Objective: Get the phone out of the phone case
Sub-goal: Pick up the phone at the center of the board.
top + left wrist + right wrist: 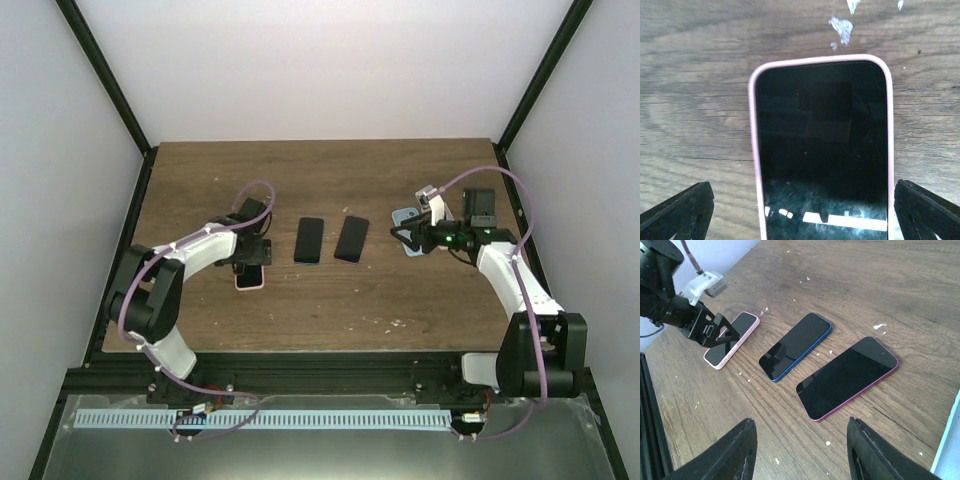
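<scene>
Cased phone point(732, 339) left of middle phone point(796, 345), right phone point(847, 376); on table point(865, 280).

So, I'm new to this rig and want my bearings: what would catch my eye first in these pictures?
The phone in the pink case stands out first, lying flat on the left of the table with the left gripper open astride it. Mid-table lie a blue-edged phone and a purple-edged phone, both bare and screen-up. The right gripper hangs open and empty on the right.

Bare table point(330, 300) beside the pink-cased phone point(822, 150); blue-rimmed phone point(795, 346) and purple-rimmed phone point(847, 377) close on its right, narrow gaps between.
</scene>
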Action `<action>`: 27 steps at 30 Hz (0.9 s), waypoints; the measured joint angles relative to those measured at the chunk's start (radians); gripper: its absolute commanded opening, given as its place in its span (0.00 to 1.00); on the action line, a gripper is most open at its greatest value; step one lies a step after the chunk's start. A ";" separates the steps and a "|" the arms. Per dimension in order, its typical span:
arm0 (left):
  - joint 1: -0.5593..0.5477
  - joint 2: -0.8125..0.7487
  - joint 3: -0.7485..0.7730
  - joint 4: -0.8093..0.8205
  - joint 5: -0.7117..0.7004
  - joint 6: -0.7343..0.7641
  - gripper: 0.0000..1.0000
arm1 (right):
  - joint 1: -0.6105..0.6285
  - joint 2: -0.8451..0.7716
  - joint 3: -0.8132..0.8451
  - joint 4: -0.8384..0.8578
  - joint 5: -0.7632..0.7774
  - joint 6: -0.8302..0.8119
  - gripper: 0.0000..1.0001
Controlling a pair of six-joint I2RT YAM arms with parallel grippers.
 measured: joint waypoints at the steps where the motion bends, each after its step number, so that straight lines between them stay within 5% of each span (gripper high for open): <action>1: 0.001 0.018 0.001 0.006 0.011 -0.001 1.00 | 0.000 0.003 0.000 -0.001 0.000 0.000 0.51; 13: 0.009 0.101 0.019 0.050 0.083 -0.013 0.97 | 0.000 0.013 0.000 -0.001 0.000 0.000 0.51; 27: -0.003 0.086 0.010 0.039 0.097 -0.004 0.72 | -0.001 0.034 0.001 -0.002 -0.001 -0.003 0.50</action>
